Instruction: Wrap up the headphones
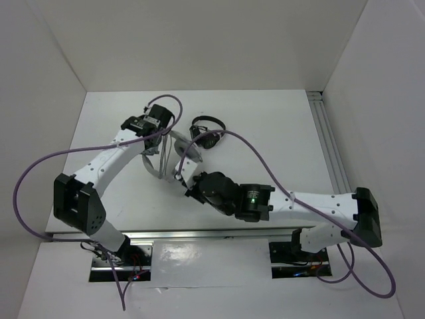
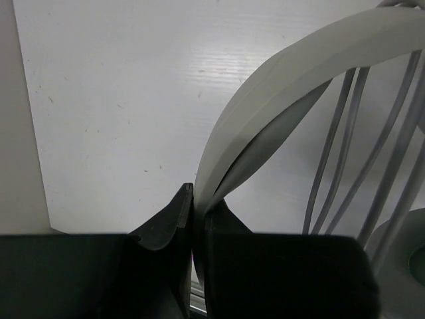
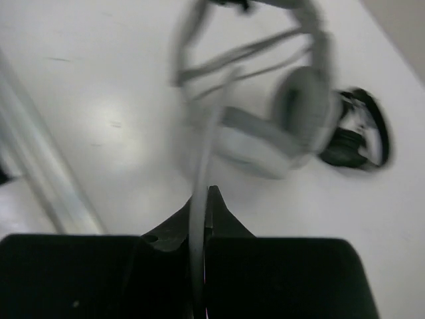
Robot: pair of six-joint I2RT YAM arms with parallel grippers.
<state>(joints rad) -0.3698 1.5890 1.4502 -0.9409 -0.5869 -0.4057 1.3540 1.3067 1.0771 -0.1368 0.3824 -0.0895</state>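
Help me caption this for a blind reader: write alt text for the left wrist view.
The left end effector is shut on the wide light grey headband of the headphones, which arches up and to the right. Several strands of thin grey cable run beside the band on the right, over a white table.

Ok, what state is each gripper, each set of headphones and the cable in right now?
left gripper: shut on the headband of the grey-white headphones.
right gripper: shut on the grey cable.
grey cable: several strands run beside the headband.
black headphones: lying on the table, untouched.
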